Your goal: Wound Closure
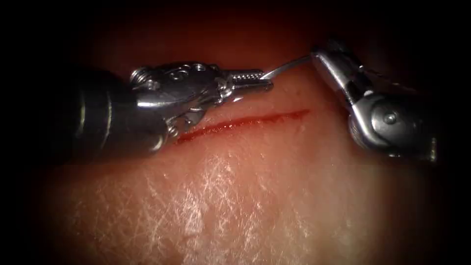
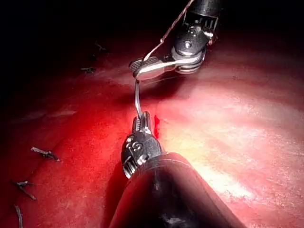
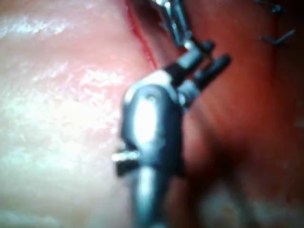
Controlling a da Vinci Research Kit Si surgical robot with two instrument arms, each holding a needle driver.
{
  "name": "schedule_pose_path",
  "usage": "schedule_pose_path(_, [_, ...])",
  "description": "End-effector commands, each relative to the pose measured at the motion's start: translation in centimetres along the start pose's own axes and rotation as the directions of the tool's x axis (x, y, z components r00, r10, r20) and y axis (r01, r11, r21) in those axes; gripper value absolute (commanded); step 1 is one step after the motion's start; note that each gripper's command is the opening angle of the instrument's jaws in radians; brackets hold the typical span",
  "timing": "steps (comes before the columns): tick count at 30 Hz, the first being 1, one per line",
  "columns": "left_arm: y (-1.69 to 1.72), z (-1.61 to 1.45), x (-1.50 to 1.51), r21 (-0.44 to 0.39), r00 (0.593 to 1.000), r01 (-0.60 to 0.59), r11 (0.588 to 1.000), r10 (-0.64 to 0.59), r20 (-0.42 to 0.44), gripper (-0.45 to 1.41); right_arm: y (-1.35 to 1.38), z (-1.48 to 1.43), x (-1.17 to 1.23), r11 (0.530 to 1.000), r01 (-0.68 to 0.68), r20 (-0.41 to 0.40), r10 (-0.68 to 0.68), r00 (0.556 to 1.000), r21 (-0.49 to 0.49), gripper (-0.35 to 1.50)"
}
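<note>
A surgical practice bench: lit tissue (image 1: 255, 196) with a red cut (image 1: 245, 122), dark surroundings, and cut ends of thread (image 2: 45, 153) lying about.

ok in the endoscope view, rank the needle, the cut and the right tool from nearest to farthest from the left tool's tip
1. needle: held in the left tool, off the tissue, spanning to the other tool.
2. cut: just below the tip, unstitched.
3. right tool: to the right, holding the needle's other end.
</note>
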Motion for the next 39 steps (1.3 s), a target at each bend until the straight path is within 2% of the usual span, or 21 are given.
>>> schedule_pose_path(1, [-0.02,0.07,-0.03,-0.004,1.0,0.001,1.0,-0.001,0.002,0.8,-0.05,0.02,-0.06,1.0,0.005,0.029,-0.005,1.0,0.023,-0.35])
schedule_pose_path(2, [-0.02,0.07,-0.01,-0.007,1.0,0.002,1.0,-0.002,0.003,1.2,0.0,0.03,-0.04,0.998,0.015,0.078,-0.02,0.997,0.063,-0.35])
schedule_pose_path(4, [-0.03,0.04,0.0,-0.015,1.0,0.001,1.0,-0.001,0.006,1.25,0.05,0.05,-0.02,0.994,0.009,0.133,-0.023,0.991,0.11,-0.35])
schedule_pose_path(11, [-0.07,-0.17,0.05,-0.073,1.0,-0.018,0.997,0.019,0.024,1.25,0.13,0.08,0.02,0.959,-0.016,0.254,-0.059,0.965,0.283,-0.35])
schedule_pose_path(13, [-0.09,-0.22,0.04,-0.132,0.999,-0.024,0.991,0.03,0.042,1.25,0.04,0.11,0.02,0.923,-0.046,0.305,-0.08,0.949,0.383,-0.35])
schedule_pose_path(17, [-0.06,-0.17,-0.05,-0.169,0.995,-0.041,0.985,0.055,0.078,1.28,-0.05,0.12,0.04,0.89,-0.066,0.318,-0.091,0.944,0.452,-0.35])
schedule_pose_path(18, [-0.03,-0.12,-0.11,-0.176,0.993,-0.027,0.984,0.047,0.11,1.28,-0.09,0.11,0.05,0.876,-0.128,0.355,-0.053,0.933,0.466,-0.35])
schedule_pose_path(22, [0.04,-0.05,-0.24,-0.186,0.986,-0.008,0.983,0.039,0.163,1.27,-0.14,0.12,0.08,0.837,-0.248,0.435,0.013,0.9,0.487,-0.35])
schedule_pose_path(28, [0.07,-0.03,-0.27,-0.205,0.983,0.048,0.978,-0.009,0.185,1.23,-0.15,0.13,0.08,0.778,-0.431,0.541,0.142,0.829,0.456,-0.35])
schedule_pose_path(31, [0.08,-0.04,-0.27,-0.209,0.981,0.064,0.976,-0.023,0.191,1.2,-0.13,0.15,0.07,0.752,-0.475,0.571,0.161,0.805,0.457,-0.35])
schedule_pose_path(36, [0.08,-0.03,-0.26,-0.213,0.978,0.098,0.972,-0.054,0.203,1.15,-0.18,0.2,0.05,0.727,-0.481,0.576,0.144,0.804,0.49,-0.35])
schedule_pose_path(39, [0.1,-0.03,-0.26,-0.21,0.971,0.148,0.966,-0.102,0.218,1.03,-0.26,0.27,0.05,0.712,-0.483,0.573,0.138,0.808,0.509,-0.35])
